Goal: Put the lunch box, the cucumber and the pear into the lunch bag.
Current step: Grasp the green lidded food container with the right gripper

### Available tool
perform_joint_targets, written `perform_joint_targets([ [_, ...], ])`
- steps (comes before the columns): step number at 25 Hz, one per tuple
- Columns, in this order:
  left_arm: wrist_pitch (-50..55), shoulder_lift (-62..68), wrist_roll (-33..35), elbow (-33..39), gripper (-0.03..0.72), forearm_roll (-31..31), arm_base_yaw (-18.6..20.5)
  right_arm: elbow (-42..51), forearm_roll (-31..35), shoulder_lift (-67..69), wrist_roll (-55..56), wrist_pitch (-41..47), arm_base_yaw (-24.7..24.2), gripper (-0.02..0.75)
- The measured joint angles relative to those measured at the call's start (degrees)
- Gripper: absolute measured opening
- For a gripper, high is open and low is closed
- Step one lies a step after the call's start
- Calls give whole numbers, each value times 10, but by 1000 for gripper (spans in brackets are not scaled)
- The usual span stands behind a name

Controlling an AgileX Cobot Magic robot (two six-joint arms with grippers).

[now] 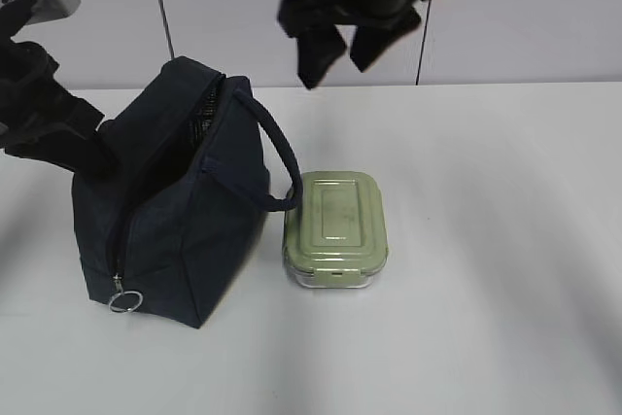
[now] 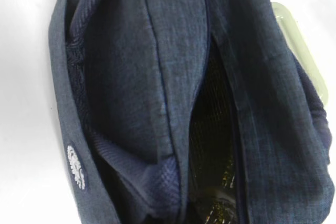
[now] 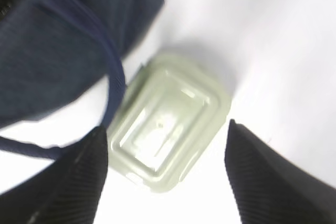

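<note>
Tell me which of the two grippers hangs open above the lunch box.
The right gripper: it hangs in the air over the green-lidded lunch box, fingers spread. The left gripper is low at the lunch bag instead.

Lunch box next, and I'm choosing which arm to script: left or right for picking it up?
Right. The right gripper hangs open above the lunch box, and its wrist view frames the green lid between its fingers. The left gripper is at the left end of the lunch bag, seemingly against its fabric.
</note>
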Motion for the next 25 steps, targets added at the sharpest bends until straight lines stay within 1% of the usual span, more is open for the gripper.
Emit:
perform_joint_targets([
  [1,0,0,0,0,1,0,0,30,34,-2,-13,0,-30,538],
  [5,1,0,0,0,1,0,0,127,143,-4,-57,-4,-100,538],
  [9,1,0,0,0,1,0,0,204,186,-4,-90,-16,-147,536],
  [11,1,0,0,0,1,0,0,251,232,-4,-125,-34,-168,536],
  [12,1,0,0,0,1,0,0,276,277,-4,-152,-50,-181,536],
  [16,1,0,0,0,1,0,0,364,442,-5,-274,-115,-206,536],
  [18,1,0,0,0,1,1,0,394,474,-6,-314,-149,-208,536],
  [20,1,0,0,0,1,2,0,410,486,-6,-340,-168,-208,536],
  [23,1,0,0,0,1,2,0,416,503,-3,-359,-182,-210,536],
  [25,1,0,0,0,1,2,0,417,529,6,-377,-187,-210,536],
])
